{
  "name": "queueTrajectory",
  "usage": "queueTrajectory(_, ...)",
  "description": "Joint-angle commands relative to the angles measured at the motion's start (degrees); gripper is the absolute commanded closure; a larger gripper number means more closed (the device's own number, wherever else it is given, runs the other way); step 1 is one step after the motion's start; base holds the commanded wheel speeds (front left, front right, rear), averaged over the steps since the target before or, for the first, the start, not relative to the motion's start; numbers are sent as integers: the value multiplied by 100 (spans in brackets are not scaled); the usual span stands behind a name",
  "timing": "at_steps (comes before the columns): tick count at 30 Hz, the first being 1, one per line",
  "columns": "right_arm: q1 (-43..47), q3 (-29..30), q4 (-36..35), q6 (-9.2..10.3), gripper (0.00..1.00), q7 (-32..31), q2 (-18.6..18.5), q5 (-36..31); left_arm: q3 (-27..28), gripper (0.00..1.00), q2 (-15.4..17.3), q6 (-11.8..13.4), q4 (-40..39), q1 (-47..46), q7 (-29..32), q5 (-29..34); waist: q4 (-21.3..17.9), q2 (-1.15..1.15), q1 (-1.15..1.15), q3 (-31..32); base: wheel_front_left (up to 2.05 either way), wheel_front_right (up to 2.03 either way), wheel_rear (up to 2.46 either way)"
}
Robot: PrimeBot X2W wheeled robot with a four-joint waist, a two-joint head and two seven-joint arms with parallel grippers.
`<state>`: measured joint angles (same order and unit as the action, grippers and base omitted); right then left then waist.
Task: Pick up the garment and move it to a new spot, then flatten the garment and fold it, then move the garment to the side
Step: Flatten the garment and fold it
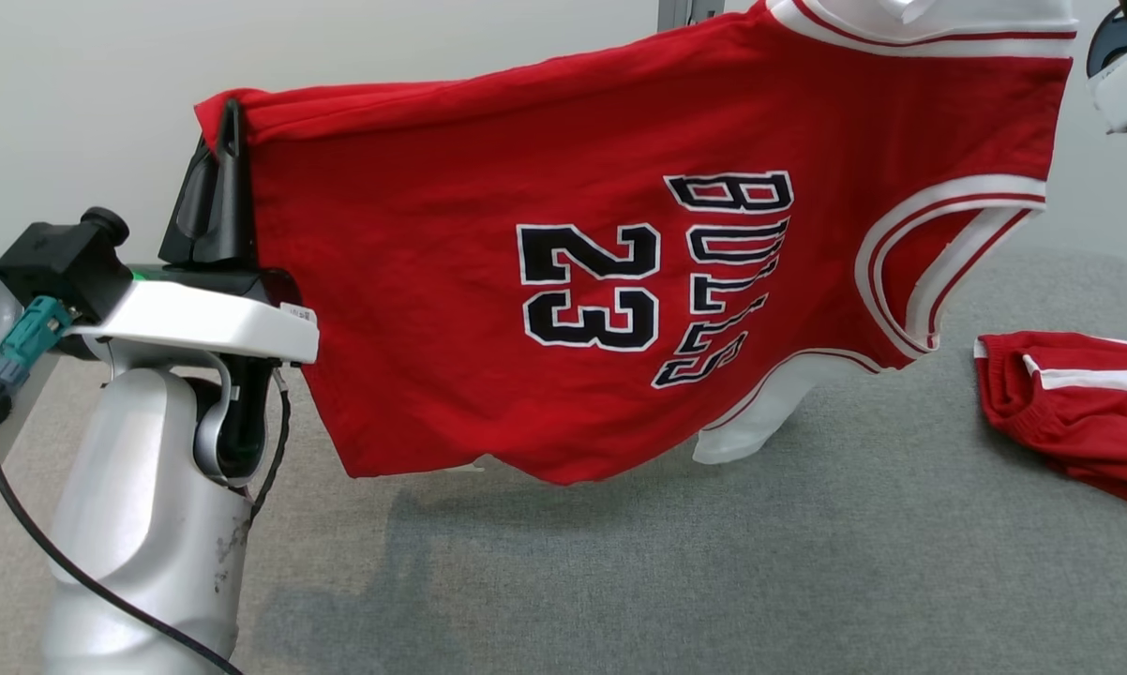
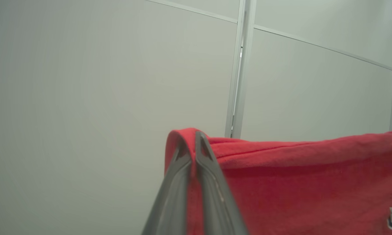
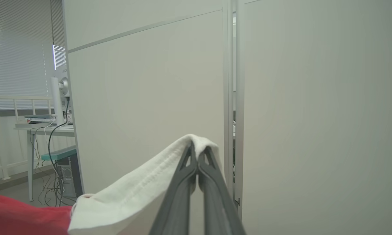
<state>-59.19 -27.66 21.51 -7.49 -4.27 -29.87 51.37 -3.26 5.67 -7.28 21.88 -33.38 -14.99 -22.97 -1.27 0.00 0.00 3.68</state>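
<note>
- Closest in, at the head view's left, the left pincer (image 1: 231, 127) is clamped tight on a corner of the red jersey (image 1: 573, 300).
- The jersey hangs stretched across the upper middle, over the grey worktop (image 1: 713, 562).
- The right pincer (image 3: 197, 148) is closed on a white sleeve.
- Red shorts (image 1: 1079, 403) lie at the right edge.

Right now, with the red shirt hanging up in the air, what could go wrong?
The left claw pinches just a thin fold at the jersey's corner; it might slip out. The right claw holds only a white sleeve, which could stretch or slip. Set down carelessly, the jersey could land crumpled on the table or overlap the red shorts.
</note>
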Motion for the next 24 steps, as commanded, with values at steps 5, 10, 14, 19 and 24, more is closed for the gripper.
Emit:
queueTrajectory(5,-266,-147,193,-1,100,-16,-24,-23,-104,98,89,-22,226,-240,20,-79,-23,0,0,-108,0,0,0)
queueTrajectory(10,-716,-361,553,-1,100,-41,52,72,-229,98,138,-25,672,-727,195,-280,-49,0,0,-384,0,0,0)
queueTrajectory(14,-1218,-474,904,-1,100,-64,151,102,-311,99,173,-21,1075,-1342,388,-466,-65,0,0,-831,0,0,0)
queueTrajectory(19,-2068,-725,1388,-1,100,29,268,2,-407,100,151,-22,1690,-2407,525,-621,-47,0,0,-1496,0,0,0)
queueTrajectory(24,-2915,-873,2173,-1,100,577,465,-138,-554,100,60,-22,2396,-3415,475,-736,-4,0,0,-1853,0,0,0)
